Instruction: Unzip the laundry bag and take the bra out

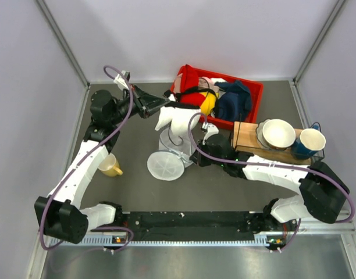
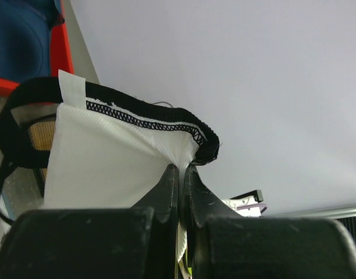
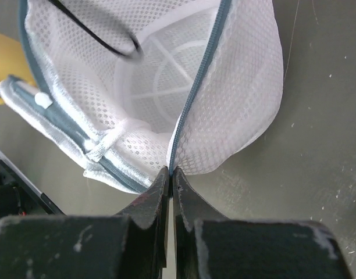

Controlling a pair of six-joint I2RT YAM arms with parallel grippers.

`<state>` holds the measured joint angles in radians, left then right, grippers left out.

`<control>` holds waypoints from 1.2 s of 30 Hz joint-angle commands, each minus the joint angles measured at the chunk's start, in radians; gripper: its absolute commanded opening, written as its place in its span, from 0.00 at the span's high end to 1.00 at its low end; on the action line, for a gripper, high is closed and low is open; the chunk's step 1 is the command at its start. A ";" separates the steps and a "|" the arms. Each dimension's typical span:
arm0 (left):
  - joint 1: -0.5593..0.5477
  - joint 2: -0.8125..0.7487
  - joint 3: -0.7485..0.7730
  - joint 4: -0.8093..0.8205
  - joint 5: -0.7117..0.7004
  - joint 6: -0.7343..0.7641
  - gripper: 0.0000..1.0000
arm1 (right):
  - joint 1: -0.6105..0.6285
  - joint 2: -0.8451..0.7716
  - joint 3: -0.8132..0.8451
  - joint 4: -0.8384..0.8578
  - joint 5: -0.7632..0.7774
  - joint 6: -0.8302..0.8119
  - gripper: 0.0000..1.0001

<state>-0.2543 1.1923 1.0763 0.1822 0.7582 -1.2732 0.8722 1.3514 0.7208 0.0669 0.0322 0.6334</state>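
The white mesh laundry bag (image 1: 165,165) lies open on the table, its spoked disc facing up. My right gripper (image 1: 192,158) is shut on the bag's grey zipper edge (image 3: 189,99) at the right rim. Inside the bag the disc (image 3: 157,81) and a thin black strap (image 3: 102,36) show. My left gripper (image 1: 165,104) is shut on the bra (image 1: 175,119) and holds it above the bag, pale lining toward the camera. In the left wrist view the lining (image 2: 102,163) has dark stitched trim (image 2: 149,119). A black strap (image 1: 177,139) hangs down into the bag. A red part (image 1: 192,96) lies over the bin's edge.
A red bin (image 1: 251,87) at the back holds a navy cloth (image 1: 233,100), a pink cloth (image 1: 213,82) and something yellow (image 1: 209,104). A wooden box (image 1: 248,139) carries a white bowl (image 1: 278,133) and a blue cup (image 1: 310,142). A yellow cup (image 1: 110,166) stands left.
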 commanded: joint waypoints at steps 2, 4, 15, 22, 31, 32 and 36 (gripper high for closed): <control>0.015 -0.007 0.063 0.088 -0.036 -0.032 1.00 | -0.001 -0.038 -0.021 0.042 0.002 0.015 1.00; 0.016 0.039 0.114 0.077 -0.045 -0.018 1.00 | 0.004 -0.061 -0.035 0.039 0.009 0.018 1.00; 0.012 0.320 0.518 0.013 -0.076 0.040 1.00 | 0.062 -0.127 -0.066 -0.001 0.038 0.002 1.00; 0.003 0.614 0.810 0.008 -0.007 0.046 1.00 | 0.090 -0.149 -0.067 -0.026 0.058 -0.031 1.00; -0.043 1.087 1.349 -0.038 0.049 0.075 1.00 | 0.094 -0.202 -0.061 -0.094 0.094 -0.052 1.00; -0.051 1.119 1.349 -0.012 0.030 0.115 1.00 | 0.094 -0.199 -0.052 -0.125 0.095 -0.055 1.00; -0.085 1.178 1.320 -0.066 -0.094 0.323 1.00 | 0.106 -0.187 -0.024 -0.153 0.117 -0.052 1.00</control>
<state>-0.3061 2.3356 2.3608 0.1188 0.7559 -1.1549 0.9550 1.1759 0.6426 -0.0540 0.1127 0.5941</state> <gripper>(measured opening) 0.035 0.009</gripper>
